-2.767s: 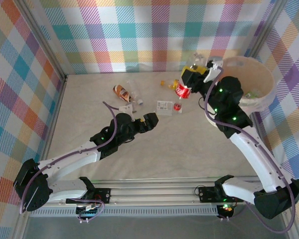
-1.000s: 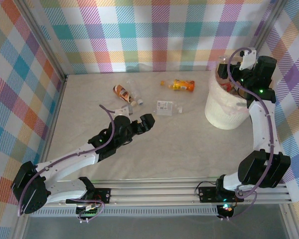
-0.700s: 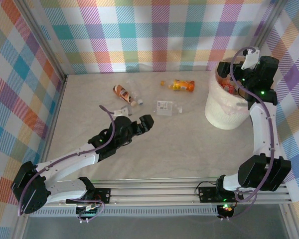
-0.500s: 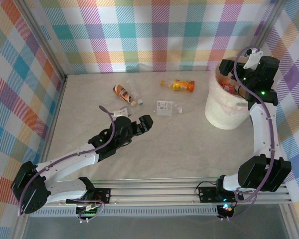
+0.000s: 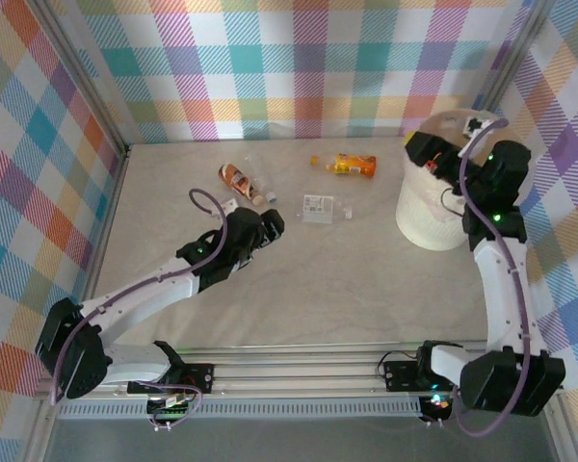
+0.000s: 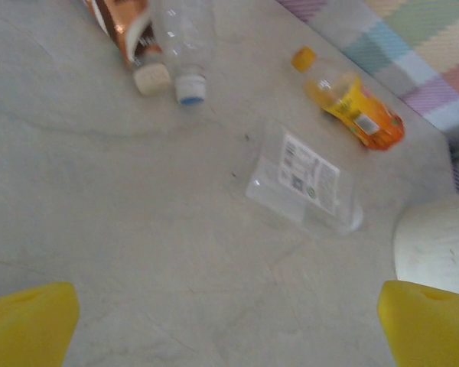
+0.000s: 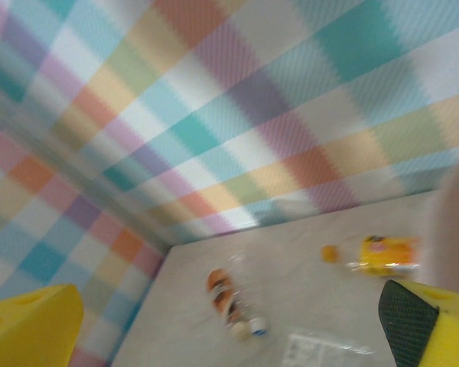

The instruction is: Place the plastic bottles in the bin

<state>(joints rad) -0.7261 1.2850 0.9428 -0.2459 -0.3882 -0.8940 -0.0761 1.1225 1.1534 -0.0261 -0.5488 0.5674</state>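
1. The left gripper (image 5: pixel 270 223) hovers low over the table (image 5: pixel 366 289) near its middle. Its yellow fingers (image 6: pixel 27 321) are spread wide with nothing between them.
2. The right gripper (image 5: pixel 416 152) sits at the bin's (image 5: pixel 433 217) 10 o'clock rim. Its fingers (image 7: pixel 27 325) are also spread and empty.
3. Four bottles lie on the table, outside the bin. A flattened clear bottle (image 5: pixel 323 207) is near the middle and an orange-labelled bottle (image 5: pixel 352 165) lies toward the back. A brown-labelled bottle (image 5: pixel 236 177) and a clear bottle (image 5: pixel 260 190) lie side by side at back left.
4. The flattened clear bottle (image 6: pixel 306 183) is the nearest target for the left arm. In the top view it lies near the gripper, at about its 2 o'clock. In the wrist view it is ahead at 1 o'clock.
5. In the wrist view its long axis runs from 10 to 4 o'clock, while the fingers open along 9 to 3. A wrist roll would likely be needed to pinch it across its width.
6. The orange-labelled bottle (image 7: pixel 379 254) looks nearer the right arm.
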